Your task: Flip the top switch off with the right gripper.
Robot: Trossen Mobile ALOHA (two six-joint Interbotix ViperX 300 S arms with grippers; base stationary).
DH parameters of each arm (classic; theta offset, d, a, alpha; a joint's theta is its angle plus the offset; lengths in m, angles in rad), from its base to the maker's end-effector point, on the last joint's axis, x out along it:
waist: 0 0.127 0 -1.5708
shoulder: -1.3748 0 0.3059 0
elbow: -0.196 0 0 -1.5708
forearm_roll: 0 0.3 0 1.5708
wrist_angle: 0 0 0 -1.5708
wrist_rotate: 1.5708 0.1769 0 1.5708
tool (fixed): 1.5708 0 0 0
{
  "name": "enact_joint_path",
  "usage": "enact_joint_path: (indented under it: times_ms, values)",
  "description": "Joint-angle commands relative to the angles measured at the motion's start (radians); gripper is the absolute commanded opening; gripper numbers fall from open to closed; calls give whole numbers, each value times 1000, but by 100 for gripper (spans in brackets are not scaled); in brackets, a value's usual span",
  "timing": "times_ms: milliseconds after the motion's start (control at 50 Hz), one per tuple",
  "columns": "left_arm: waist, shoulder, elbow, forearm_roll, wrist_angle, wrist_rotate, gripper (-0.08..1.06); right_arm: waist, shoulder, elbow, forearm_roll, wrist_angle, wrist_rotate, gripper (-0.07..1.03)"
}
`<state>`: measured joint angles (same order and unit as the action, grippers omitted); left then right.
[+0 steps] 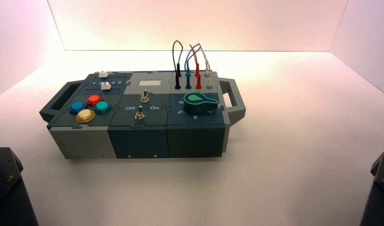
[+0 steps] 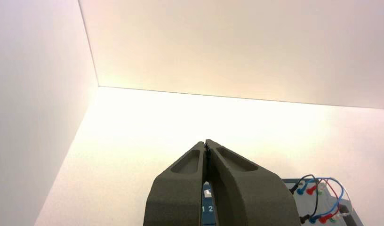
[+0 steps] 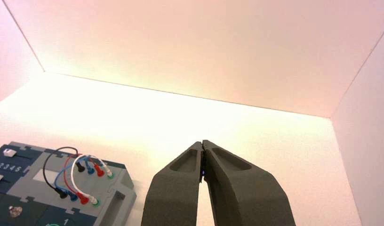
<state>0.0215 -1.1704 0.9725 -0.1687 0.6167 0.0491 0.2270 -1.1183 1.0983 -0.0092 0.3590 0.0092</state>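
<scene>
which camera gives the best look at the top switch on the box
The high view: it shows the top switch whole, silver lever and round base, on the dark middle panel. The right wrist view catches it near the picture's edge; the left wrist view doesn't show it.

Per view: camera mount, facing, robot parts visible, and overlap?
High: above and behind the arms, facing down at the box; both arms' ends at the lower corners.
Left wrist: on left arm, facing the back wall; left gripper, closed.
Right wrist: on right arm, same facing; right gripper, closed.
Wrist views share the wires.
</scene>
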Motion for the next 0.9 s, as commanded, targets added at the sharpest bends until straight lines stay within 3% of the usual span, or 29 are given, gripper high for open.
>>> enact_joint_path:
  times_ms: [20,380,520,680,880,900]
  values:
    - [2,29,-31,-2,-5,2,-3,3,23,-26,3,-5,2,-2]
    - [2,72,-35,0,23,3,-3,3,38,-28,2,-5,2,-2]
    - [2,115,-75,14,219,5,-3,3,41,-28,2,-3,2,-2]
    - [3,230,-117,43,440,37,-3,2,44,-32,3,-3,2,-2]
    - [2,327,-97,71,476,43,-3,2,43,-32,3,5,2,-2]
    - [3,367,-83,83,472,52,-3,2,41,-34,2,9,2,-2]
